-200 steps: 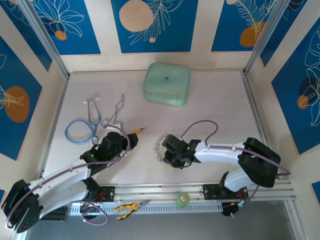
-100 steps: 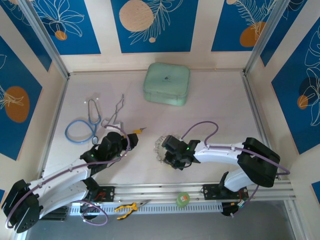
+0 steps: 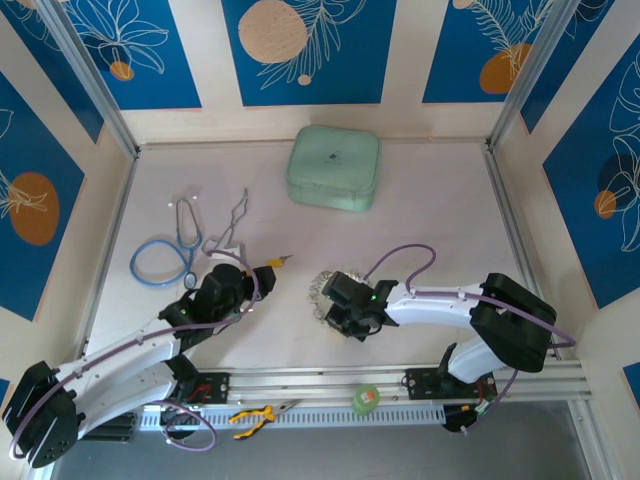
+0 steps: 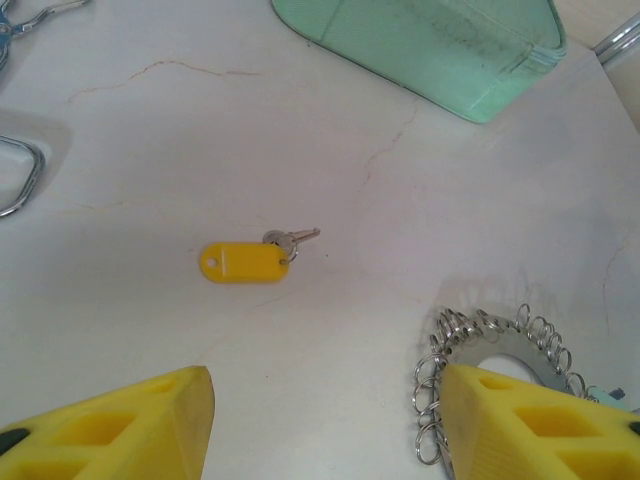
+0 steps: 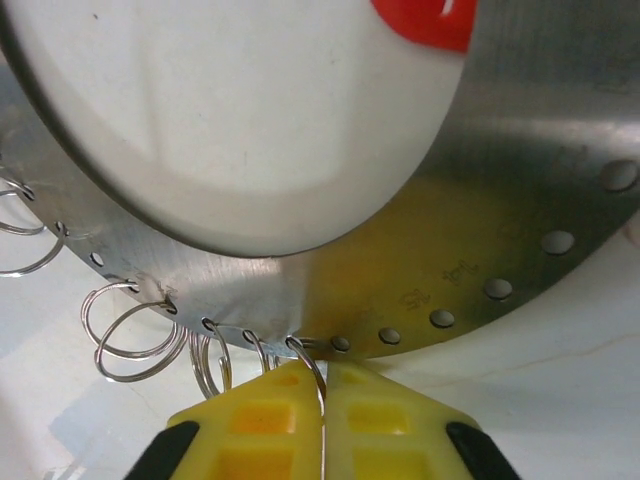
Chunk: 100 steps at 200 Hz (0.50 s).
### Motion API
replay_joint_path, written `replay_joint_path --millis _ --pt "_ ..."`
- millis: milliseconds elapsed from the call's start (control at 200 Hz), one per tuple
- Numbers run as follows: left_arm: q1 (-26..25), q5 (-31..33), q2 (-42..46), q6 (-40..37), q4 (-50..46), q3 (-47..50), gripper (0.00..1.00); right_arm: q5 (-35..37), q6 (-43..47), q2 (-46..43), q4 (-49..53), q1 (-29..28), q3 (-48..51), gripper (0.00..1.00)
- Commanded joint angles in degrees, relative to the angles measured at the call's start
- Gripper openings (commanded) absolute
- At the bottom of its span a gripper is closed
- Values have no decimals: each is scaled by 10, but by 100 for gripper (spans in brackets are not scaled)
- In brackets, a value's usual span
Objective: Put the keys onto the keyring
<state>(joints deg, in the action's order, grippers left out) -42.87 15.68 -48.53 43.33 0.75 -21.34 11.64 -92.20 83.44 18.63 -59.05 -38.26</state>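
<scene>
A yellow-tagged key (image 4: 245, 262) with a small silver blade (image 4: 297, 238) lies flat on the table, ahead of my left gripper (image 4: 325, 440), which is open and holds nothing. From above the same key (image 3: 276, 261) lies just beyond the left gripper (image 3: 248, 288). The keyring (image 4: 500, 338), a silvery disc rimmed with small loops, lies to the right, beside the left gripper's right finger (image 4: 530, 430). My right gripper (image 5: 323, 390) is shut on one small loop at the edge of the keyring's plate (image 5: 480, 200). A red piece (image 5: 430, 20) shows through the hollow centre.
A mint-green case (image 3: 333, 167) sits at the back centre. A blue stethoscope (image 3: 165, 255) and a wire clip (image 3: 232, 225) lie at the left. Yellow-handled pliers (image 3: 255, 413) and a green tape roll (image 3: 366, 399) rest on the front rail.
The right arm has edged slightly left with the keyring loop in its fingers. The left arm and the yellow-tagged key have not moved.
</scene>
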Motion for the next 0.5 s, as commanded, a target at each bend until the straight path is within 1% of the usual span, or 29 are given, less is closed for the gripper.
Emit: replay_joint_path --millis 0,200,355,495 --pt "1 16 13 -8 -6 8 61 41 -1 0 34 -3 -8 0" --pt "1 19 17 -11 -12 5 61 43 68 -25 113 -6 -16 0" --pt "1 20 19 -12 -13 5 61 32 179 -47 196 -4 -33 0" --pt "1 17 13 -11 -10 3 61 17 281 -36 260 -1 -68 0"
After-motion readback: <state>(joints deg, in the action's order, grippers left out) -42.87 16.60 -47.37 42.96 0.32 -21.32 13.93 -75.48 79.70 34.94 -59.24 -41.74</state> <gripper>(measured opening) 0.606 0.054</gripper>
